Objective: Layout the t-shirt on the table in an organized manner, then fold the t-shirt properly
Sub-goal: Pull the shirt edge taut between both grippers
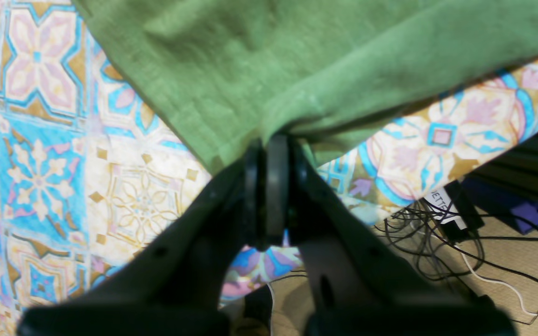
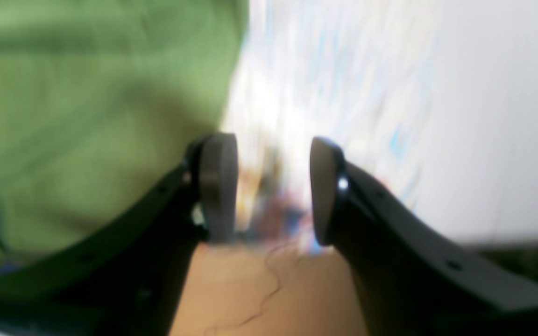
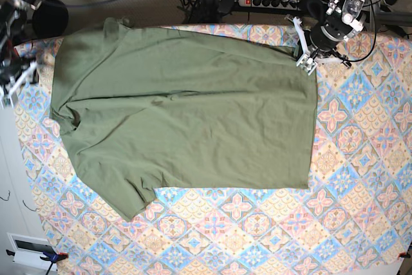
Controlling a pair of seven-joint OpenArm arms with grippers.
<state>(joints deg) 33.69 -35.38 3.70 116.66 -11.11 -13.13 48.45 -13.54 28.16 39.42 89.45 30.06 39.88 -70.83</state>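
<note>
t-shirt position: lying spread on the tabletop (image 3: 360, 178), olive-green t-shirt (image 3: 187, 114) with sleeves and collar toward the base view's left, hem toward its right, shallow wrinkles crossing the middle.
left gripper (image 1: 271, 149): fingers pressed together, pinching the t-shirt's hem corner nearest the tabletop's far edge; fabric bunching at the pinch.
right gripper (image 2: 273, 186): fingers (image 2: 217, 186) standing spread, holding nothing; t-shirt lying just beside one finger, not between the two.
risk, drag: pulling with the left gripper alone likely skewing the whole t-shirt, nothing anchoring the collar end.
risk, edge: pinched corner sitting close to the tabletop's edge; releasing there possibly letting the hem droop over it.
risk, wrinkles: creases in the middle probably getting folded in unless smoothed first.
risk, regrasp: right gripper closing from beside the t-shirt possibly catching only air or a double layer.
left wrist view only: showing the actual pinch, plus cables (image 1: 437, 224) on the floor beyond the tabletop's edge.
right wrist view only: showing the gap between the spread fingers; otherwise blurred.
base view only: showing the t-shirt's whole outline; right gripper not clearly made out there.
</note>
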